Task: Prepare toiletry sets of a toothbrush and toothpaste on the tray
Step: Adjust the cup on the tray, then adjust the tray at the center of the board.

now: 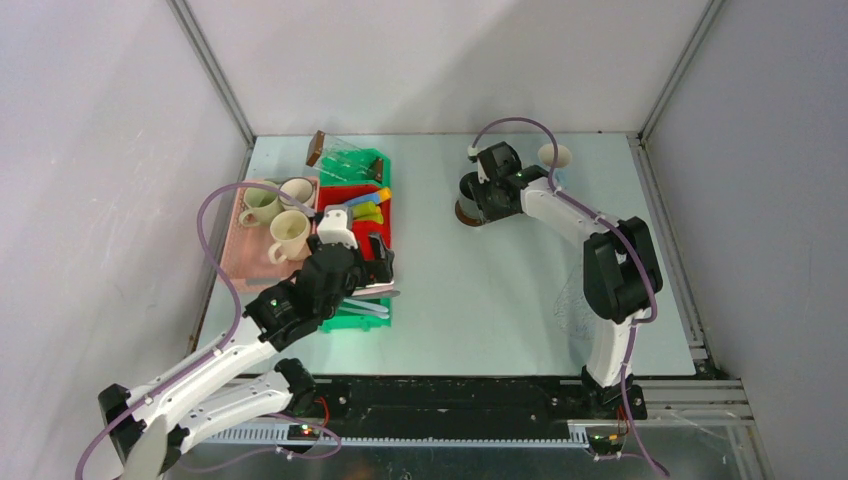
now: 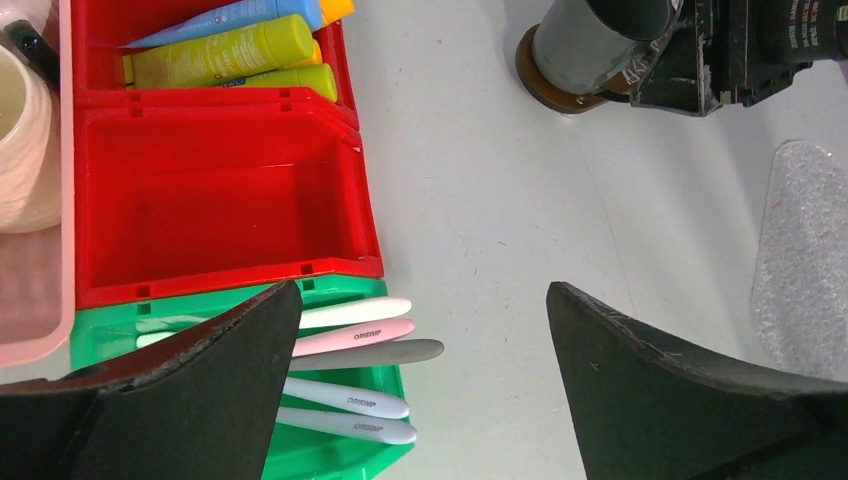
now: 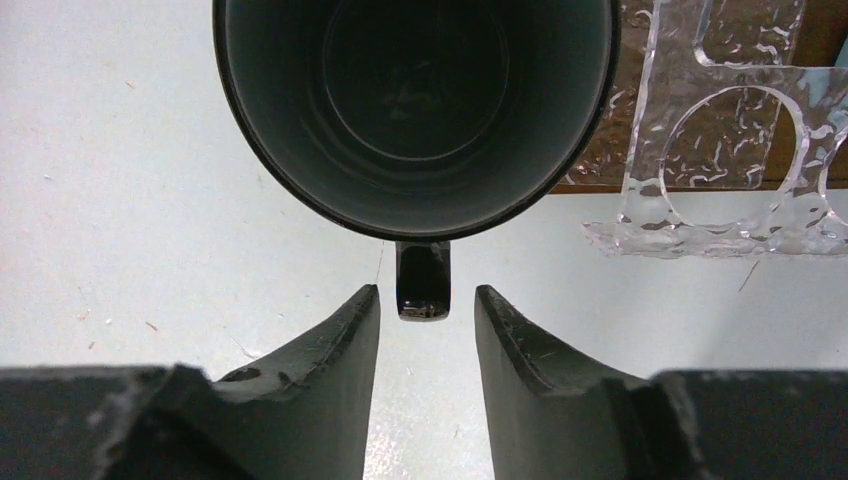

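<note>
A dark mug [image 3: 415, 110] stands upright on the table, its handle [image 3: 423, 280] pointing at my right gripper [image 3: 427, 292]. The jaws are open, one on each side of the handle tip, with a gap on both sides. My left gripper [image 2: 422, 295] hangs wide open over the table beside the green bin [image 2: 330, 450], holding nothing. Several pale toothbrushes [image 2: 355, 337] lie in that bin, partly under the left finger. Toothpaste tubes [image 2: 225, 50] in yellow, blue and orange lie in a red bin. The pink tray [image 1: 240, 262] at the left carries two cream mugs [image 1: 290, 232] and a pale green one.
An empty red bin [image 2: 220, 210] sits between the tubes and the toothbrushes. A clear embossed plastic piece [image 3: 720, 150] and a brown mat lie right of the dark mug. A white cup [image 1: 555, 155] stands at the back. A clear bumpy sheet [image 2: 800, 250] lies on the table.
</note>
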`<state>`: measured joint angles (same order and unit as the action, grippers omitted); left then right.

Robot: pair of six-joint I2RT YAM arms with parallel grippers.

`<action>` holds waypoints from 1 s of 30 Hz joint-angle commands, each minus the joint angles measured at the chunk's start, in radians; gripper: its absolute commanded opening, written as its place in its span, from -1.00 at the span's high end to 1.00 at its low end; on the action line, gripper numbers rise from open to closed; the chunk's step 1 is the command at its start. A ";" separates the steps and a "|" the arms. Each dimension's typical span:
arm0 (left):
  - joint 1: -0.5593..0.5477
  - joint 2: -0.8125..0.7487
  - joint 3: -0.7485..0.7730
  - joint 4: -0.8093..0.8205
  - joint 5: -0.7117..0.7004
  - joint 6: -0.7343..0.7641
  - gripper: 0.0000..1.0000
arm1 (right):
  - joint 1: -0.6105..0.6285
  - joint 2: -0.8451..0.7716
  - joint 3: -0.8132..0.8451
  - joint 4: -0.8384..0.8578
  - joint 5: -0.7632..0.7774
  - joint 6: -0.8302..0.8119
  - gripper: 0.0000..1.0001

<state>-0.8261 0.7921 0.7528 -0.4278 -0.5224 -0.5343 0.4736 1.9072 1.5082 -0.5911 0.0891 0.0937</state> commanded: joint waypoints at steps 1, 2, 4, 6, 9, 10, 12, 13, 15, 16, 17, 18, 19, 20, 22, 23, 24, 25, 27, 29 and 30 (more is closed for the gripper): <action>0.007 -0.001 0.017 0.042 -0.045 -0.035 -0.99 | -0.004 -0.059 0.051 -0.014 -0.012 -0.007 0.08; 0.008 -0.001 0.019 0.042 -0.047 -0.039 -0.99 | -0.003 -0.068 0.054 -0.015 -0.015 -0.007 0.07; 0.007 -0.002 0.023 0.039 -0.052 -0.044 -0.99 | -0.003 -0.096 0.061 -0.019 -0.017 -0.004 0.03; 0.007 -0.004 0.028 0.031 -0.054 -0.049 -0.99 | -0.003 -0.130 0.064 -0.018 -0.019 0.001 -0.03; 0.007 -0.011 0.030 0.029 -0.047 -0.048 -0.99 | -0.006 -0.201 0.062 -0.012 -0.019 0.009 -0.13; 0.007 -0.019 0.025 0.039 -0.039 -0.036 -0.99 | -0.008 -0.217 0.059 -0.009 -0.018 0.014 -0.14; 0.007 -0.041 0.006 0.082 0.001 -0.005 -0.99 | -0.017 -0.259 0.053 -0.002 -0.019 0.029 -0.21; 0.007 -0.051 -0.006 0.123 0.039 0.007 -0.99 | -0.026 -0.291 0.049 0.002 -0.020 0.035 -0.23; 0.008 -0.084 -0.053 0.203 0.091 0.039 -0.99 | -0.042 -0.342 0.031 0.013 -0.025 0.058 -0.31; 0.007 -0.109 -0.089 0.225 0.115 0.053 -0.99 | -0.049 -0.378 0.016 0.025 -0.026 0.074 -0.37; 0.008 -0.121 -0.107 0.263 0.123 0.061 -0.99 | -0.065 -0.398 0.005 0.030 -0.026 0.082 -0.40; 0.008 -0.147 -0.132 0.275 0.131 0.062 -0.99 | -0.072 -0.438 -0.015 0.041 -0.021 0.100 -0.45; 0.008 -0.168 -0.142 0.292 0.135 0.067 -0.99 | -0.091 -0.458 -0.024 0.044 -0.008 0.110 -0.48; 0.007 -0.179 -0.157 0.299 0.144 0.071 -0.99 | -0.102 -0.497 -0.044 0.048 -0.003 0.129 -0.55; 0.008 -0.197 -0.170 0.318 0.152 0.085 -0.99 | -0.137 -0.549 -0.074 0.046 0.003 0.153 -0.67; 0.007 -0.198 -0.170 0.320 0.152 0.090 -0.99 | -0.162 -0.565 -0.090 0.036 0.006 0.173 -0.70; 0.007 -0.195 -0.167 0.317 0.151 0.089 -0.99 | -0.187 -0.596 -0.097 0.028 0.007 0.181 -0.79; 0.007 -0.185 -0.156 0.306 0.146 0.092 -0.99 | -0.201 -0.610 -0.107 0.008 0.006 0.201 -0.84; 0.007 -0.165 -0.134 0.285 0.137 0.094 -0.99 | -0.240 -0.647 -0.121 -0.023 0.003 0.222 -0.96; 0.008 -0.148 -0.113 0.266 0.125 0.095 -0.99 | -0.277 -0.689 -0.135 -0.055 0.005 0.251 -0.99; 0.010 -0.139 -0.107 0.256 0.122 0.092 -0.99 | -0.305 -0.697 -0.140 -0.066 0.017 0.266 -0.99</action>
<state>-0.8230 0.6243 0.5831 -0.1822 -0.3901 -0.4690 0.2302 1.2667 1.3899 -0.6003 0.0803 0.2771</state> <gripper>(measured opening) 0.995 0.990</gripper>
